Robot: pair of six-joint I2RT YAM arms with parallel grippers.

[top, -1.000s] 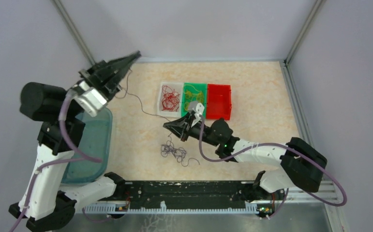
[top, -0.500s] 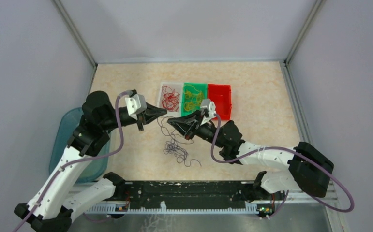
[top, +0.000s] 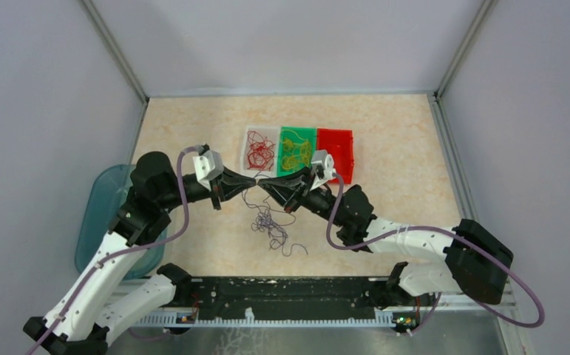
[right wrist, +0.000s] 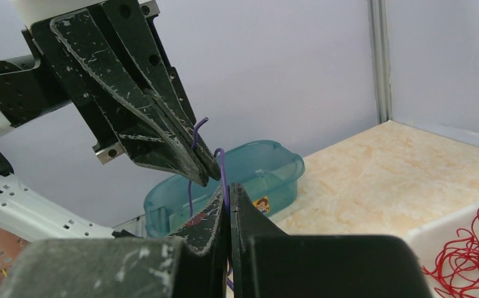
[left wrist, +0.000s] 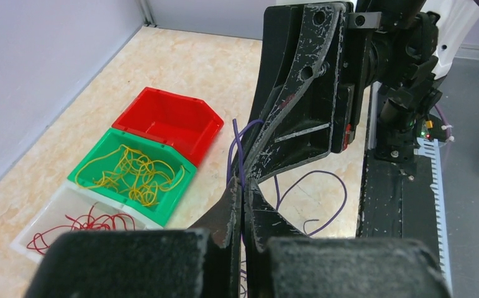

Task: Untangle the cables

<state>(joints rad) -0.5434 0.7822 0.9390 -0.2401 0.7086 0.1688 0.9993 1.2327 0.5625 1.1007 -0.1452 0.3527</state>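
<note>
Both grippers meet tip to tip above the table's middle. My left gripper (top: 254, 181) (left wrist: 243, 189) is shut on a thin purple cable (left wrist: 345, 195). Facing it, my right gripper (top: 262, 183) (right wrist: 230, 189) is shut on a purple strand (right wrist: 222, 167) that rises from its tips. Below them the purple cables hang into a loose tangle (top: 270, 225) lying on the table. Red cables (top: 258, 151) lie in the white tray, and yellow cables (top: 295, 151) lie in the green bin.
A white tray (top: 246, 164), a green bin (top: 280, 134) and a red bin (top: 335, 155) with nothing in it stand in a row behind the grippers. A teal tub (top: 93, 229) sits at the left edge under the left arm. Walls close in three sides.
My left arm swung down from high at the far left to the centre, meeting the right gripper. The right gripper shifted slightly back and right. The purple strand once stretched between them now hangs slack.
</note>
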